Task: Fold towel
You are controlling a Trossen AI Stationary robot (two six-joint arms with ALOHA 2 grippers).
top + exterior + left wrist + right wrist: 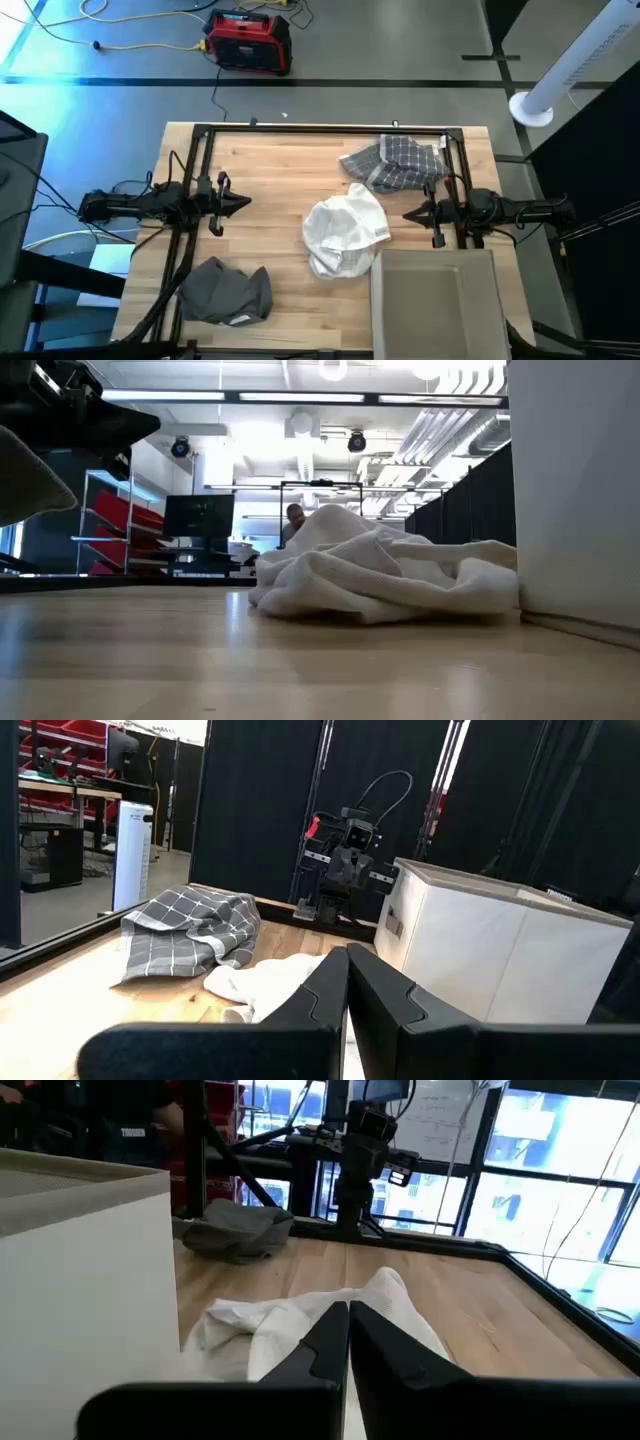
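A crumpled white towel (345, 235) lies in a heap at the middle of the wooden table, also seen in the low view (380, 575). A grey checked towel (395, 162) lies bunched at the far right, and a dark grey towel (225, 290) lies crumpled at the near left. My left gripper (245, 203) hovers shut at the table's left, pointing toward the white towel. My right gripper (408, 214) hovers shut just right of the white towel, pointing at it. Neither touches any cloth.
A white fabric bin (437, 303) stands at the near right, beside the white towel. A black frame rail (320, 128) runs along the table's far edge. Bare wood lies between the towels (270, 180). A person shows in the room behind the table (294, 515).
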